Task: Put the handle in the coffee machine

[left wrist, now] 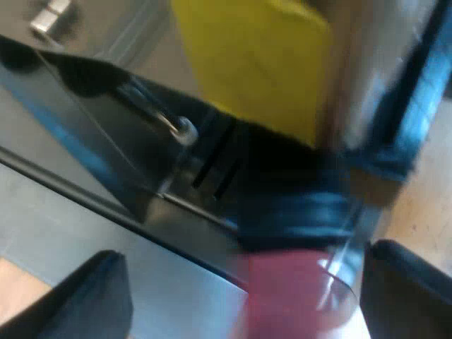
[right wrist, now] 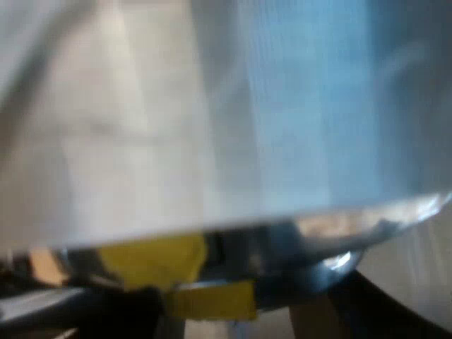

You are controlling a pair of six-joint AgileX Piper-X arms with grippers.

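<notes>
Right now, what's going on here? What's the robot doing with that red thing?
The left gripper is at the holder's handle. Its two black fingers are spread apart with the handle's red end between them, not squeezed. The handle points in toward the espresso machine, under a yellow patch. I cannot tell whether the holder is locked in. The right gripper is close against shiny metal.

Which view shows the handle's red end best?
Left wrist view: the red end sits between the spread fingers of the left gripper, dark handle running on from it. Right wrist view: close metal and yellow patches; handle too blurred to tell.
</notes>
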